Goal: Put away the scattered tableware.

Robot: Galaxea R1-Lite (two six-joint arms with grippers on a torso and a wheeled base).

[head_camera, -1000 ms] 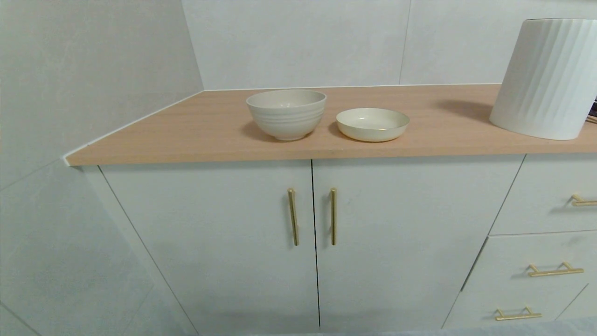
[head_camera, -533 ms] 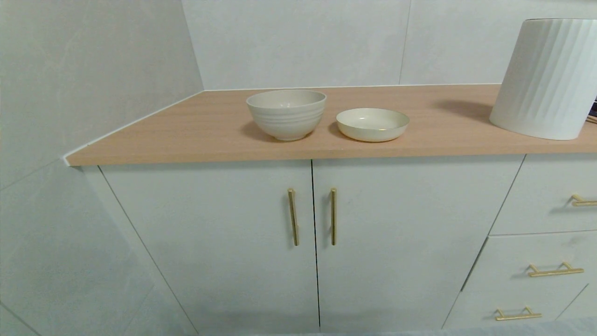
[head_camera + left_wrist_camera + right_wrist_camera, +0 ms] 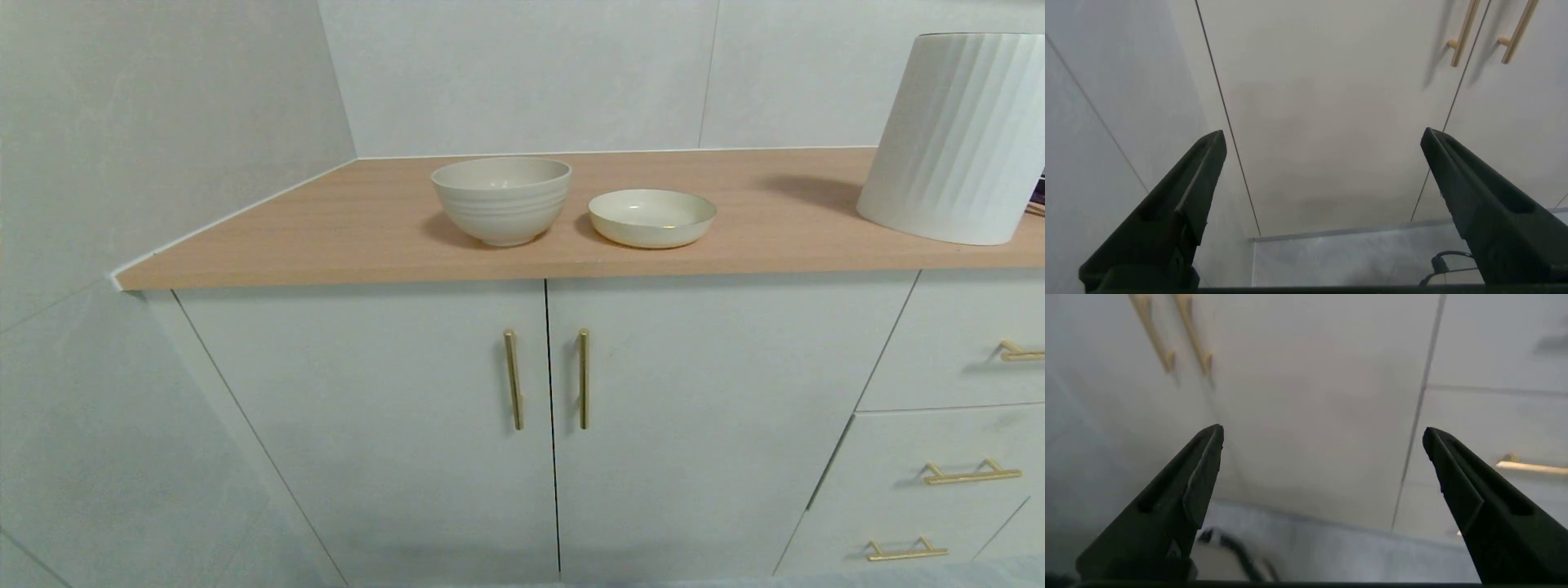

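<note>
Bowl [image 3: 500, 200] and shallow dish [image 3: 651, 217] sit apart on bench [image 3: 326, 237], bowl left, dish right. Left gripper [image 3: 1323, 139] and right gripper [image 3: 1323, 433] both wide, empty, facing cupboard doors [image 3: 367, 425].

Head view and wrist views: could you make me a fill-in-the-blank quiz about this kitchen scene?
The ribbed bowl stands on the robot's ____ of the shallow dish.
Both cabinet doors below the countertop are ____.
The left gripper and right gripper are both ____.
Missing words: left, closed, open.
</note>
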